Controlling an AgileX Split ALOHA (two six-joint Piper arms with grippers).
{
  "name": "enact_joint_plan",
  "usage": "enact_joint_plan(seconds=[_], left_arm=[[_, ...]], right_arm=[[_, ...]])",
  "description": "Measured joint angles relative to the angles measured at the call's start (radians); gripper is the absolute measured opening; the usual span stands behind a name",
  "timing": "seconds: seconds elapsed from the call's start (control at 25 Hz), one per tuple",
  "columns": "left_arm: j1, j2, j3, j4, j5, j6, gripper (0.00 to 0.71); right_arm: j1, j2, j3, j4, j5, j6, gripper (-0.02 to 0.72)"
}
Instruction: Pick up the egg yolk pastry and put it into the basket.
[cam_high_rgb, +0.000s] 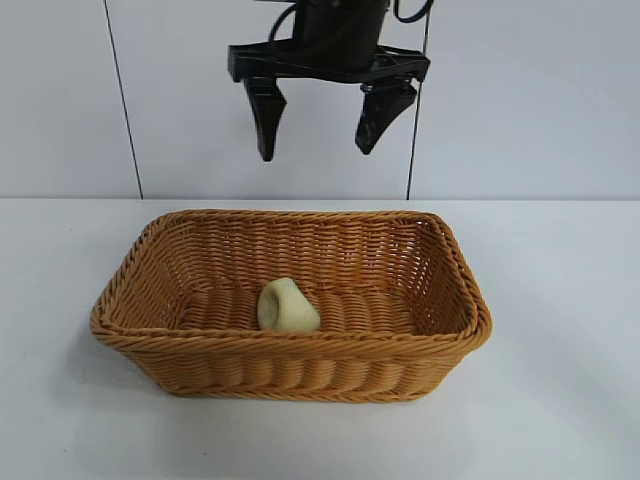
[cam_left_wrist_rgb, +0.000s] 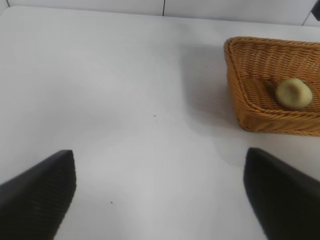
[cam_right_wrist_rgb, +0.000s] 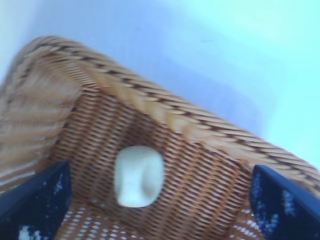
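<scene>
The egg yolk pastry, a pale cream lump with a dent, lies on the floor of the orange-tan wicker basket, left of its middle and near the front wall. My right gripper hangs open and empty high above the basket's back rim. In the right wrist view the pastry lies below, between the spread fingers of the right gripper, with the basket rim beyond. My left gripper is open and empty over bare table, off to the basket's side; its view shows the basket and pastry.
The basket stands in the middle of a white table, with a white panelled wall behind it. The left arm is out of the exterior view.
</scene>
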Motion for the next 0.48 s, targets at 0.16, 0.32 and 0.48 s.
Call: enact_joint_plan(seconds=[0.16, 0.32, 0.48], left_arm=[[0.000, 0.000, 0.000, 0.000, 0.000, 0.000, 0.653], [0.000, 0.000, 0.000, 0.000, 0.000, 0.000, 0.653], [0.000, 0.000, 0.000, 0.000, 0.000, 0.000, 0.653]], right_arm=[[-0.138, 0.000, 0.000, -0.007, 0.000, -0.019, 0.695], [-0.276, 0.000, 0.000, -0.014, 0.000, -0.034, 0.695], [-0.397, 0.000, 0.000, -0.016, 0.000, -0.050, 0.695]])
